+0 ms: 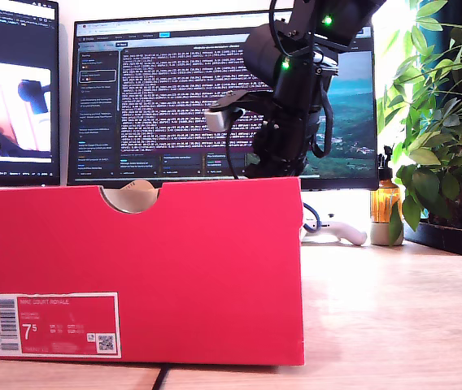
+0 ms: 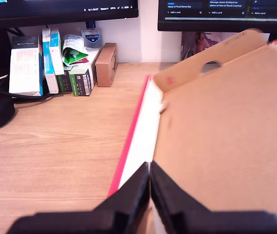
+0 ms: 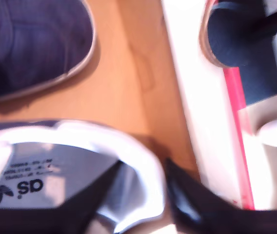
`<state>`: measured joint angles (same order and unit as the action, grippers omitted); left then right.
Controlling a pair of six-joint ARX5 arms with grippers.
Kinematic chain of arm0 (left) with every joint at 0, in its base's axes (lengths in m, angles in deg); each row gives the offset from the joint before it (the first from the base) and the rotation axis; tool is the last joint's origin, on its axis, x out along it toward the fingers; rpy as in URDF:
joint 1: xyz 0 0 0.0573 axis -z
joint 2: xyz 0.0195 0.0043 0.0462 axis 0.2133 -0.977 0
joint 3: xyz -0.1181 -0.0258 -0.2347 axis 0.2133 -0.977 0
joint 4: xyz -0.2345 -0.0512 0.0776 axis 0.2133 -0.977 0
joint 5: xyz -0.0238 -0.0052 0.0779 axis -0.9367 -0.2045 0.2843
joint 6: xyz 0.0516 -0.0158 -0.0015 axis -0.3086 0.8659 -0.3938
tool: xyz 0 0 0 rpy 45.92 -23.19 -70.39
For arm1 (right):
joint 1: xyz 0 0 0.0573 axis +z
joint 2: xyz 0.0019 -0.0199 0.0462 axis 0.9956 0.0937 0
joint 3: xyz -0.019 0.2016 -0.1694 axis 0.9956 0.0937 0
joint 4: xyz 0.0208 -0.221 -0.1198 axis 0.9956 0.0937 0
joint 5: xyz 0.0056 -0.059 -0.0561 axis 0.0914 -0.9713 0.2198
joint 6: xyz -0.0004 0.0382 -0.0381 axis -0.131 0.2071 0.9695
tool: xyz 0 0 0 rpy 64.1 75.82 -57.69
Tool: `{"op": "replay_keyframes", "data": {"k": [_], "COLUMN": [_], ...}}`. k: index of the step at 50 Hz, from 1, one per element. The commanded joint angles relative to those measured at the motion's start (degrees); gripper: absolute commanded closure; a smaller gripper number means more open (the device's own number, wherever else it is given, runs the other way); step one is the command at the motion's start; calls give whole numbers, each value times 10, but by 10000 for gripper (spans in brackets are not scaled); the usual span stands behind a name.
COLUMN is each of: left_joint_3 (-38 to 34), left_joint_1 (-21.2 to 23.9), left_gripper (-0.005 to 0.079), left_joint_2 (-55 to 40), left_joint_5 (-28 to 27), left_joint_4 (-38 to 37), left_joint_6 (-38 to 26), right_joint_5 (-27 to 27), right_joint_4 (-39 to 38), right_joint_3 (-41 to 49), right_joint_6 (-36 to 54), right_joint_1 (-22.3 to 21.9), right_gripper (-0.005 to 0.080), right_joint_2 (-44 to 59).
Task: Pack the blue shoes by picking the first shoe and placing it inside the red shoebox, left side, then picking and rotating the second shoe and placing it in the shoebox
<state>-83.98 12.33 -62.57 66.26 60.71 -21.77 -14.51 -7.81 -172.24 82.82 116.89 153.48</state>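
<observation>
This is an office desk used as a robot workspace. A light wooden desk [image 1: 394, 309] stands against a white wall, with two monitors at the far side: the big monitor [image 1: 174, 97] shows dense lines of terminal text, the smaller monitor [image 1: 13, 89] at the exterior view's left shows mostly a camera image. A potted plant [image 1: 446, 122] stands at the exterior view's right. The first wrist view shows small cartons [image 2: 55, 61] lined along the wall.

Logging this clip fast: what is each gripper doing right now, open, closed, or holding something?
My first gripper: closed, empty, above the red shoebox.
My second gripper: closed on the collar of a blue shoe inside the box.
</observation>
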Motion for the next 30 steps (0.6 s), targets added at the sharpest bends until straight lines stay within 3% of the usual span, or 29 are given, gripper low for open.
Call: {"op": "replay_keyframes", "data": {"k": [1, 11, 19, 23, 30], "left_joint_3": [-21, -21, -21, -21, -21], "left_joint_1": [1, 1, 1, 1, 1], "left_gripper": [754, 754, 754, 754, 754], "left_joint_2": [5, 5, 5, 5, 5], "left_joint_5": [-1, -1, -1, -1, -1], "left_joint_4": [3, 3, 3, 3, 3], "left_joint_6": [2, 2, 2, 2, 2], "right_joint_5": [1, -26, -32, -32, -32], "right_joint_4": [-14, -7, 49, 92, 138], "right_joint_3": [-21, -52, -100, -127, -158], "right_joint_6": [-2, -25, -70, -113, -221], "right_joint_1": [16, 34, 38, 40, 38], "right_gripper": [381, 382, 408, 488, 758], "right_joint_2": [2, 2, 1, 0, -4]}}
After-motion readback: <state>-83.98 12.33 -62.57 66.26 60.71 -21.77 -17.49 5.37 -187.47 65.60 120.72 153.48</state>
